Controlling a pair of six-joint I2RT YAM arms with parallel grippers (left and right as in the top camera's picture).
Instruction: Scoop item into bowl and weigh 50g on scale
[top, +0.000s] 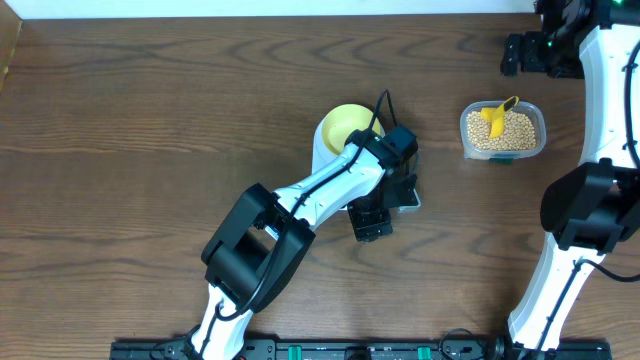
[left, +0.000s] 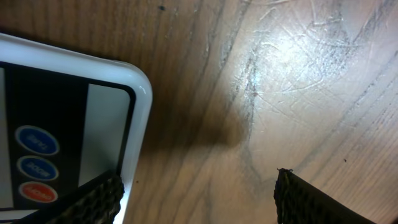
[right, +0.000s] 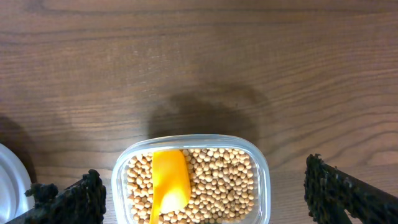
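The pale-yellow bowl (top: 345, 123) stands on the white scale (top: 322, 152), which my left arm mostly hides. My left gripper (top: 374, 216) is open and empty at the scale's near right corner. In the left wrist view its gripper (left: 198, 182) spans that white corner (left: 140, 93), one finger (left: 99, 199) over the panel by the round buttons (left: 37, 140), the other over bare wood. The tan beans (top: 505, 132) fill a clear tub (top: 535, 120) with a yellow scoop (top: 495, 115) lying in them. My right gripper (top: 516, 55) is open above the tub; its wrist view shows the gripper (right: 202, 171) with fingers either side of the beans (right: 221, 186) and the scoop (right: 169, 183).
The wooden table (top: 150, 120) stretches bare to the left and behind the bowl. A black cable (top: 383, 103) loops up beside the bowl. The right arm's white links (top: 590, 215) stand along the table's right edge.
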